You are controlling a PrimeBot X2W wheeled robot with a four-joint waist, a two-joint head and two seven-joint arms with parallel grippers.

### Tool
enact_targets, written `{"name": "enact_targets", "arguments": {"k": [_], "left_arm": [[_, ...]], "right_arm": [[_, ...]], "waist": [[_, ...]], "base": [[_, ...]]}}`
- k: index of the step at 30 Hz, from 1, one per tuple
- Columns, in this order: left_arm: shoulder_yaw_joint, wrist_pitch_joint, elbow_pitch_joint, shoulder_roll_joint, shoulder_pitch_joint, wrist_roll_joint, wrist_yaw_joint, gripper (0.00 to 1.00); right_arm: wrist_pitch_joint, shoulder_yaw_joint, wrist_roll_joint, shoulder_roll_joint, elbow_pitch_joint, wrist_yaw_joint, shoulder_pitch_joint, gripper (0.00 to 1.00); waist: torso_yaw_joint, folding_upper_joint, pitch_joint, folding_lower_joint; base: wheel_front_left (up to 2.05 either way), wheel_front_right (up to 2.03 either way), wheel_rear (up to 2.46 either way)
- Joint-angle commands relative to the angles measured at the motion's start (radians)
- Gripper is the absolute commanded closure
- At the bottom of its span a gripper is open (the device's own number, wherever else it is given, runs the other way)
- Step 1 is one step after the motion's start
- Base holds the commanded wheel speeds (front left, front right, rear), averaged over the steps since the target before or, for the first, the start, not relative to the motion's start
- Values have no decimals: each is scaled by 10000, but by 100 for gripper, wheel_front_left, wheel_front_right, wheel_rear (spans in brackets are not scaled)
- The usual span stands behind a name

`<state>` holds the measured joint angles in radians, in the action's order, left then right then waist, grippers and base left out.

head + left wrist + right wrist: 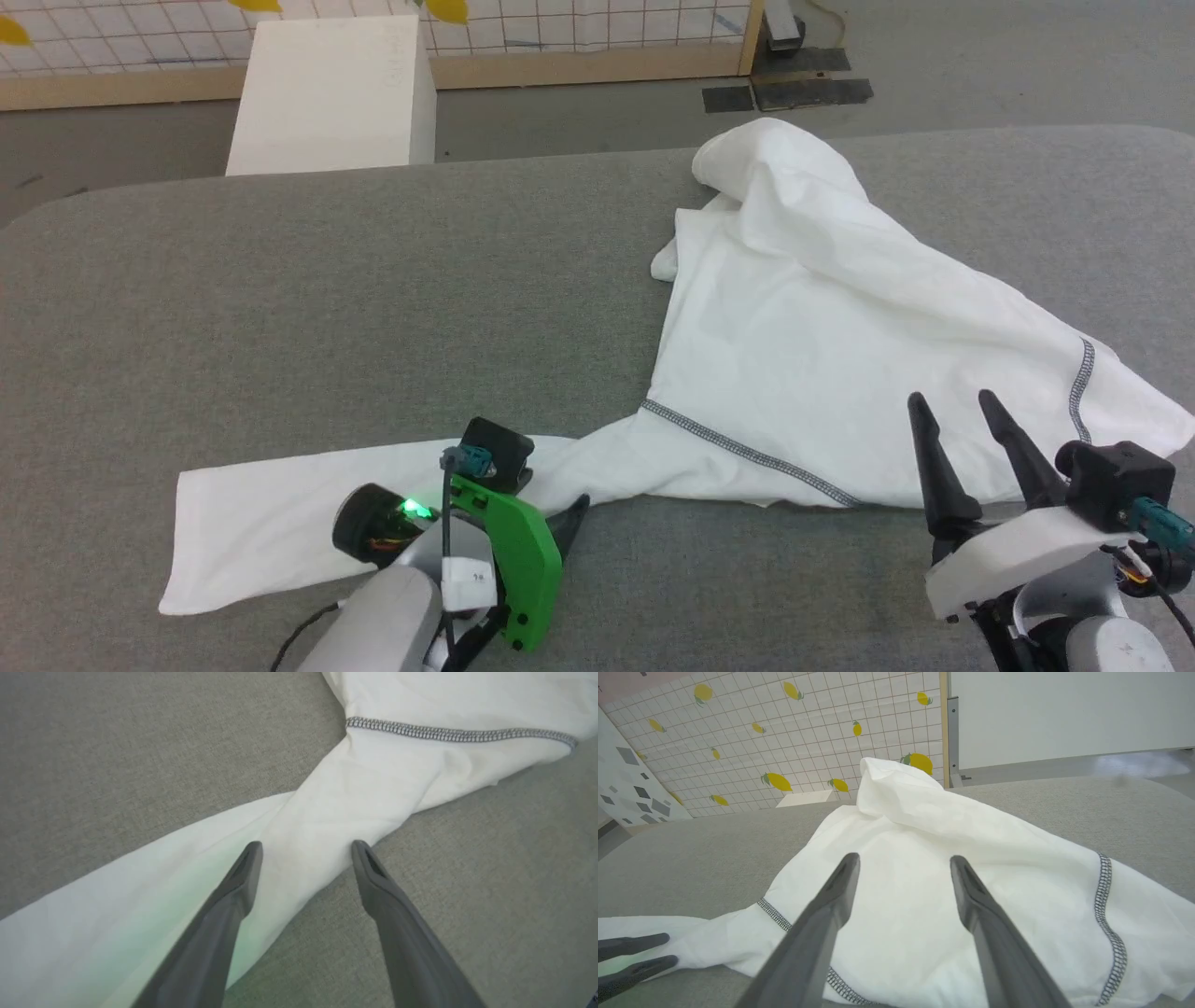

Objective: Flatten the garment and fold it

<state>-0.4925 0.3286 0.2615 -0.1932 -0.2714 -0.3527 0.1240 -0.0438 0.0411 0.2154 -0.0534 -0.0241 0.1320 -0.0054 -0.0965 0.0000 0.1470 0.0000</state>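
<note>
Two grippers are standing open, neither grasping anything. The left gripper [307, 843] is hovering over the sleeve [280, 523], close to where it joins the body at the zigzag seam [747, 453]. One fingertip is sitting over the cloth and the other at the sleeve's edge; whether either is touching cannot be told. The right gripper [950, 397] is pointing away from the robot over the near edge of the garment [812, 355], jaws spread with nothing between them.

The garment is lying on the grey padded table [327, 299], right of centre, its body bunched and rising to a peak at the far side. The sleeve is running long and flat leftward from the body, its axis lying roughly along the table's near edge. The left arm is nearer the sleeve; the right arm is nearer the body.

Judgement: flattening is far from finished, and the coming move is likely turning on drawing the heaped body out flat. Nothing on the table is standing in the way. A white box [327, 93] is standing beyond the far edge, well apart, before a tiled partition [784, 728].
</note>
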Motion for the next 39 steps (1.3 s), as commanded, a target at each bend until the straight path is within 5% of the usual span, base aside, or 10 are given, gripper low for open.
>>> {"name": "enact_targets", "arguments": {"k": [1, 9, 10, 11, 12, 23, 29, 34, 39], "left_arm": [[-107, 337, 96, -176, -194, -103, 64, 0], [-244, 1031, -73, -354, -475, -403, 2, 0], [-248, 1079, -73, -358, -502, -423, -2, 17], [-261, 1140, -46, -365, -532, -449, 0, 67], [-300, 1218, 6, -381, -553, -471, 3, 100], [-85, 1072, -1640, -451, -140, -1810, -9, 100], [889, 1954, -4464, -1395, 962, -2476, -807, 100], [2126, 2452, -6402, -2123, 2055, -2814, -1882, 100], [3369, 2144, -6105, -2403, 2436, -2918, -2596, 100]], "right_arm": [[34, -96, 113, 28, -1, -13, -68, 0], [224, -422, 231, 30, 264, -13, -206, 0], [248, -428, 239, 30, 300, -13, -214, 0], [266, -429, 239, 30, 331, -13, -222, 0], [277, -428, 241, 30, 354, -13, -229, 0], [206, -244, 196, 31, 415, -13, -201, 0], [88, -77, 170, 31, 246, -13, -33, 0], [45, -45, 185, 31, 143, -13, -28, 0], [2, -134, 176, 31, 119, -13, -133, 0]], "waist": [[-189, 0, 53, 0], [-311, 0, 216, 0], [-296, 0, 229, 0], [-277, 0, 237, 0], [-260, 0, 239, 0], [221, 0, -48, 0], [635, 0, -163, 0], [831, 0, -100, 0], [875, 0, 126, 0]], "base": [[0, 0, 0], [0, 0, 0], [0, 0, 0], [0, 0, 0], [0, 0, 0], [0, 0, 0], [0, 0, 0], [0, 0, 0], [0, 0, 0]]}}
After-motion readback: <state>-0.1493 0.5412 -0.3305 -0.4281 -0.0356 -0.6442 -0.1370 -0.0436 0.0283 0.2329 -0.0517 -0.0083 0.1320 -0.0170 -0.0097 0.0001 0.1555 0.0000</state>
